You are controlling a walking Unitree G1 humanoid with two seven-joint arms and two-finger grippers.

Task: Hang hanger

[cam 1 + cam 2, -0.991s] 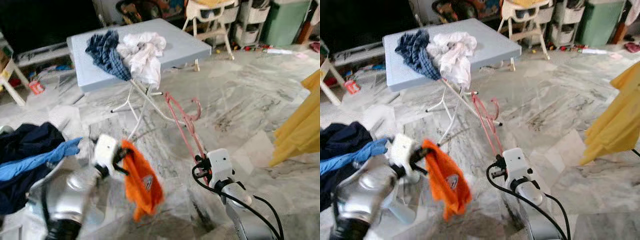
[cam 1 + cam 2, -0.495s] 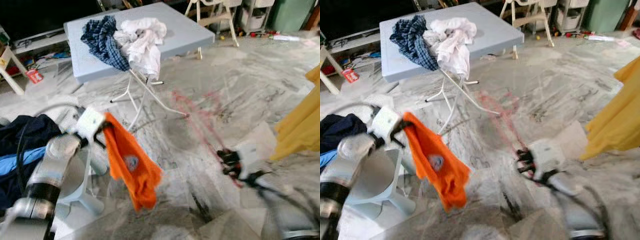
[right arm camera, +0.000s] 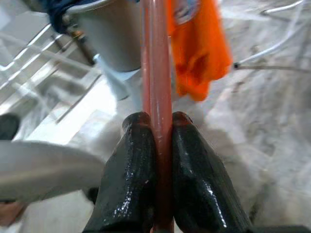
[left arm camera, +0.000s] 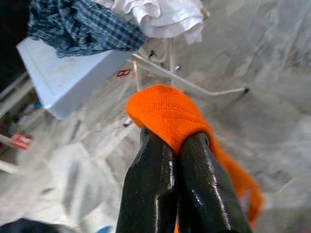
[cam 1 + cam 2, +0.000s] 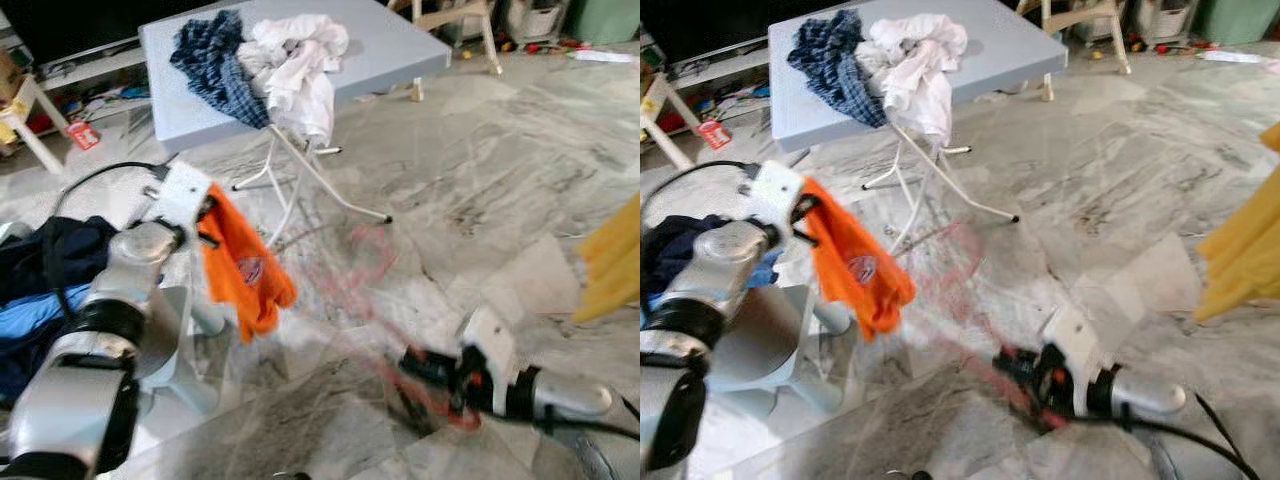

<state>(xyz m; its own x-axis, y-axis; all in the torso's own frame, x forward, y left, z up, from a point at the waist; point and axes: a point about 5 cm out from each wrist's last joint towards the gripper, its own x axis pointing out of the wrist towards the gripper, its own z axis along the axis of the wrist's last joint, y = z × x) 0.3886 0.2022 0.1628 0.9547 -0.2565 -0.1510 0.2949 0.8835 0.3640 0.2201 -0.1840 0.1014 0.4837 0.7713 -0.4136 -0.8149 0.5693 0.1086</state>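
1. Right gripper (image 3: 156, 145), at the lower right of the head views, is clamped tight on the pink hanger (image 3: 154, 63), a blurred streak above the marble floor (image 5: 520, 190).
2. Left gripper (image 4: 176, 160), at mid-left, pinches an orange garment (image 5: 240, 275) that hangs down from it.
3. At the top of the frame, a grey table (image 5: 390, 50) carries a checked cloth (image 5: 215, 60) and a white cloth (image 5: 300, 60).

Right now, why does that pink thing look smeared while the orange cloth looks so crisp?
In both eye views the pink hanger is a faint motion streak, and the right gripper holding it is blurred too. The right wrist view shows the hanger sharp between the fingers, background soft. In the left wrist view the orange cloth is in focus, the floor behind hazy.
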